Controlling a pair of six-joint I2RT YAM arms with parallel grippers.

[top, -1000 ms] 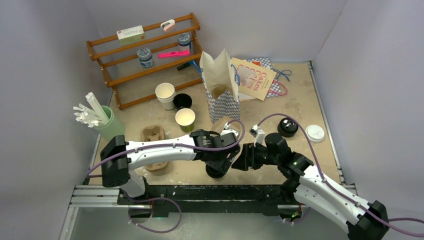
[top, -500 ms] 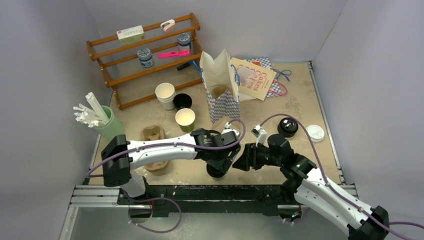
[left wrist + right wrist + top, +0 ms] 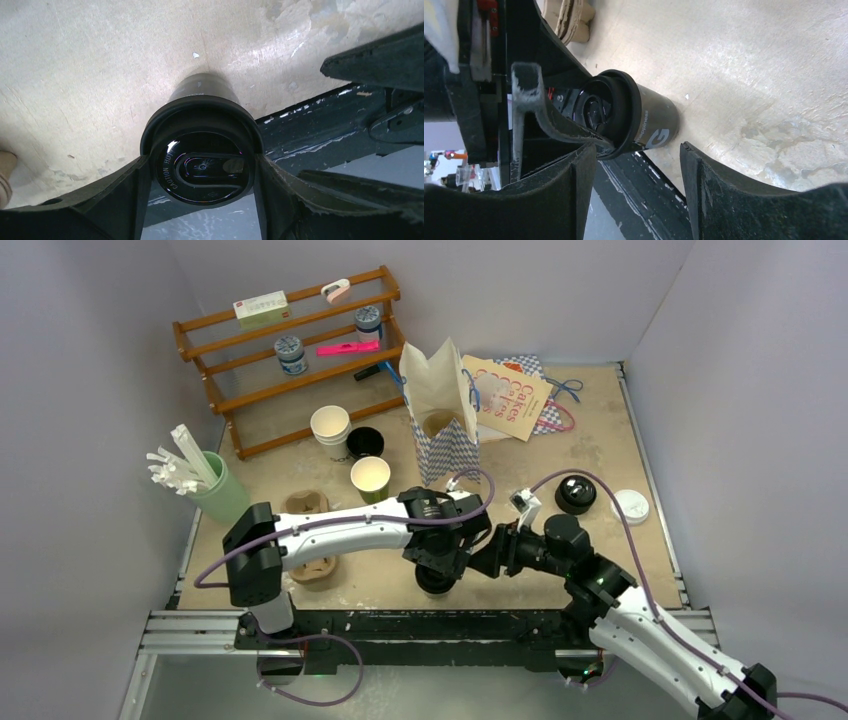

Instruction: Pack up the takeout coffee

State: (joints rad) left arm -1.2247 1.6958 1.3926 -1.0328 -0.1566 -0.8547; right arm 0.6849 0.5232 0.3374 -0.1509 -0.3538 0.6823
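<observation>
The takeout coffee, a black cup with its black sip lid pressed on, stands upright at the near edge of the table, about midway along it and just beside the dark rail. At the far left of the table a wooden rack holds small jars and a box. The left gripper comes down on the cup from above. Its two fingers are closed against opposite sides of the lid rim and touch it, so the cup is clamped. The right gripper sits low, just to the right of the cup and pointed at it. Its jaws are spread wide and hold nothing, and the cup lies beyond the fingertips rather than between them. A patterned paper bag stands open behind the cup, well apart from it. Left of the bag are a green cup and a cardboard carrier. A loose black lid lies to the right, near a white lid.
</observation>
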